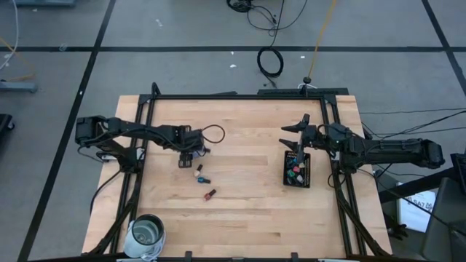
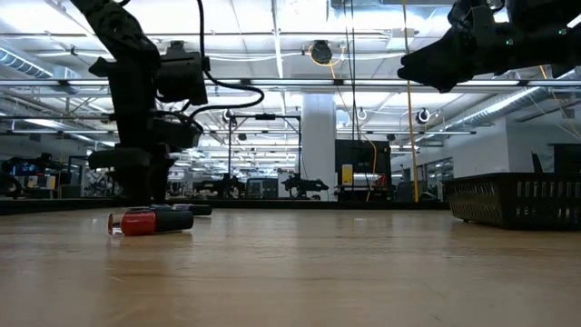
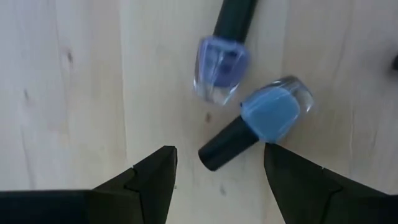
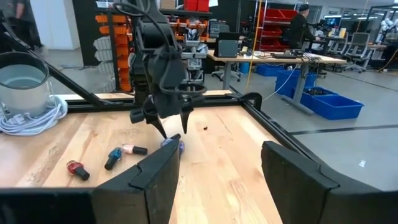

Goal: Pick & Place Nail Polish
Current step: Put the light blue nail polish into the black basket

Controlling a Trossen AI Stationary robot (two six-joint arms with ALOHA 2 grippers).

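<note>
Four nail polish bottles lie on their sides on the wooden table: a purple one (image 3: 221,62), a pinkish one, a blue one (image 3: 273,112) with a dark cap (image 3: 222,150), and a red one (image 1: 210,194), also in the low view (image 2: 136,221). My left gripper (image 3: 217,177) is open and points down over them (image 1: 188,158). Its fingertips stand on either side of the blue bottle's cap without touching it. A black tray (image 1: 309,172) at the right holds several more bottles. My right gripper (image 1: 290,137) is open and empty, above the tray's far end.
A large round pot (image 1: 145,234) stands at the near left corner. A black frame (image 1: 240,96) runs round the table. Bare wood lies between the loose bottles and the tray. The right wrist view also shows the pinkish bottle (image 4: 132,149).
</note>
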